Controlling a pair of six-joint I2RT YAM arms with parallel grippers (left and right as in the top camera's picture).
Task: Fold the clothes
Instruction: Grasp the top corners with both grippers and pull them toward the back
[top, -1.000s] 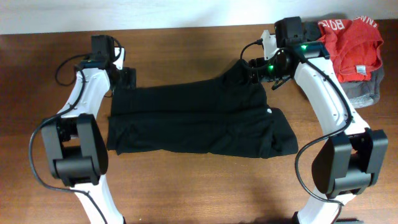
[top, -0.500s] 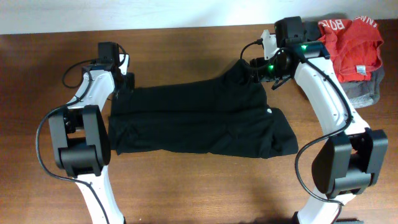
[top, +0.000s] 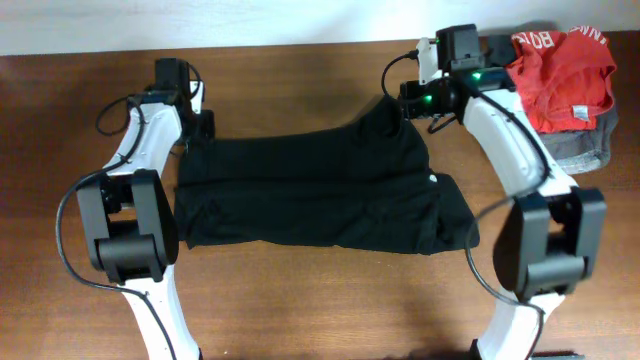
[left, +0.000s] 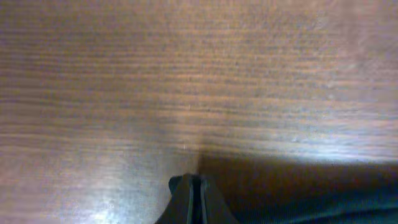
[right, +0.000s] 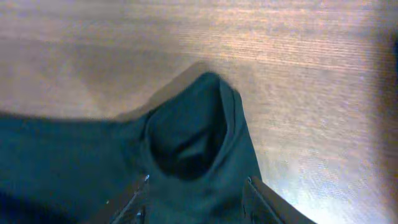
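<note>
- Overhead view is showing the black garment lying spread across the middle of the counter. The step in hand, I am guessing, is taking its far edge to bring it over toward the near one.
- To do that well, both arms should be gripping the far corners together and travelling level, so the long edge is landing straight without dragging the layer beneath.
- The right gripper is hovering over the peaked flap at the far right corner. Its jaws are standing wide apart astride that flap, and should be sinking lower before closing.
- The left gripper is waiting at the far left corner. The left wrist view is showing its jaws pressed together on the dark cloth's corner, so I am judging it needs to stay closed on the fabric.
- The garment is looking soft and matte, lying as a wide rectangle with a lengthwise crease and its near right corner bulging outward.
- A small white spot is showing near its right edge.
</note>
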